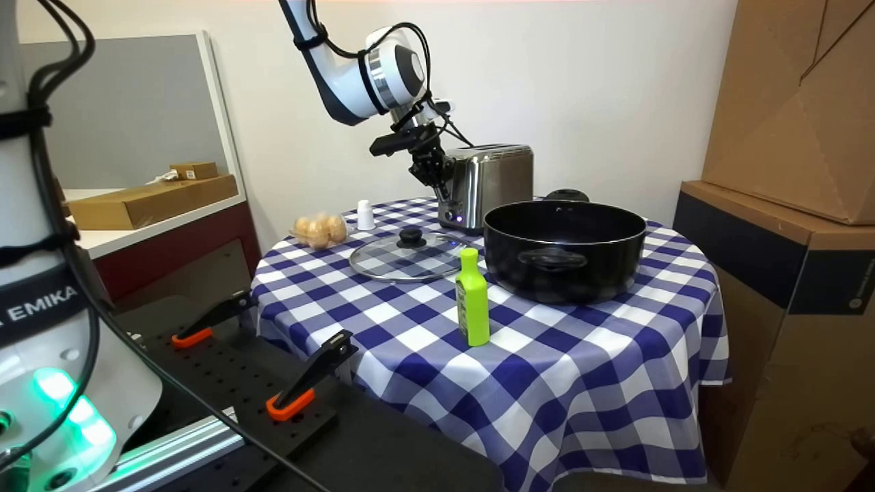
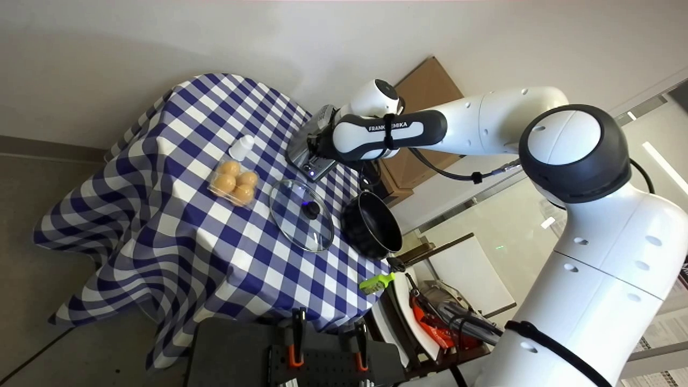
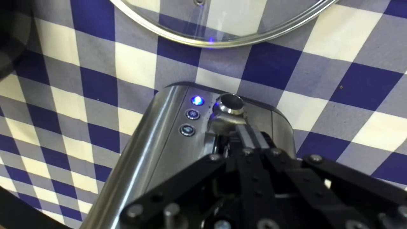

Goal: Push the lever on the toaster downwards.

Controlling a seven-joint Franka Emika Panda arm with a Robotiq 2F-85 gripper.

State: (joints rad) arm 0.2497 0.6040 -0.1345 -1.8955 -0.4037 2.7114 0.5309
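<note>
The silver toaster (image 1: pixel 504 183) stands upright at the back of the table. It also shows in the other exterior view (image 2: pixel 299 150) and the wrist view (image 3: pixel 168 165). Its end panel carries a round knob (image 3: pixel 231 102) and buttons, one lit blue (image 3: pixel 197 100). My gripper (image 3: pixel 252 136) is shut, its two finger pads together, just beyond the knob at the end panel. In an exterior view the gripper (image 1: pixel 443 188) is at the toaster's front end. A shiny metal piece (image 3: pixel 210 143) left of the fingertips looks like part of the lever. The rest is hidden behind the fingers; contact cannot be told.
A glass lid (image 1: pixel 411 238) lies in front of the toaster. A black pot (image 1: pixel 547 273) stands close beside it. A green bottle (image 1: pixel 473 301), a box of eggs (image 1: pixel 320 230) and a white shaker (image 1: pixel 365 215) stand on the checked cloth. A wall is behind.
</note>
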